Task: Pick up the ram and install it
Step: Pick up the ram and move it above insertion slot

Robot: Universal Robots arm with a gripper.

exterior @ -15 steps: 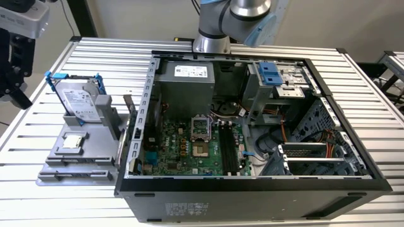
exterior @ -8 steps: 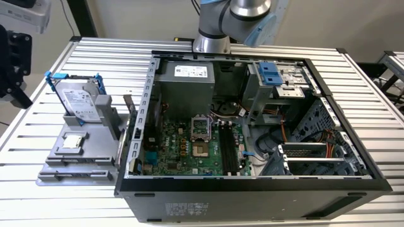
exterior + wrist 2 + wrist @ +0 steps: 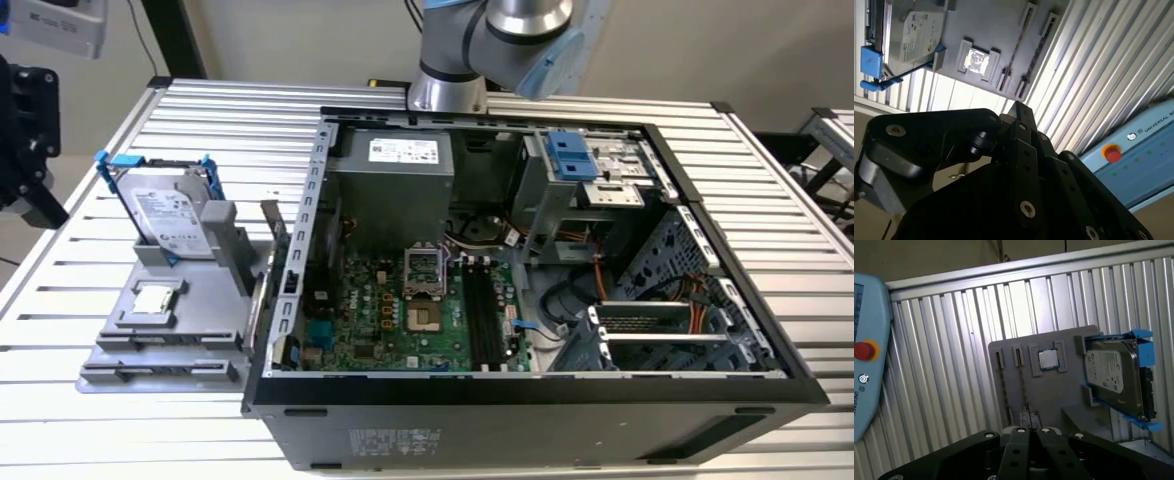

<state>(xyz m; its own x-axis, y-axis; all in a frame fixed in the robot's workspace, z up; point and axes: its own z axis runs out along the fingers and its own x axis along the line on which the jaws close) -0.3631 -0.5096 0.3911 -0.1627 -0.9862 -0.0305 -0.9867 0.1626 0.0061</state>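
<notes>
The black link-arm gripper (image 3: 1030,430), apparently closed on nothing, faces the long thin greyish ram stick (image 3: 1023,387) standing edgewise in the flat grey tray (image 3: 207,320) at nine o'clock of the open black computer case (image 3: 534,420), so gripping squarely at mid-length seems wise.

Exterior view: high, angled down at computer case (image 3: 534,400). Both wrist views face tray (image 3: 1054,390) beside it; all three share it.

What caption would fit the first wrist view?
Gripper faces the grey holder on the slatted table, which carries the ram, processor chip and hard drive.
</notes>
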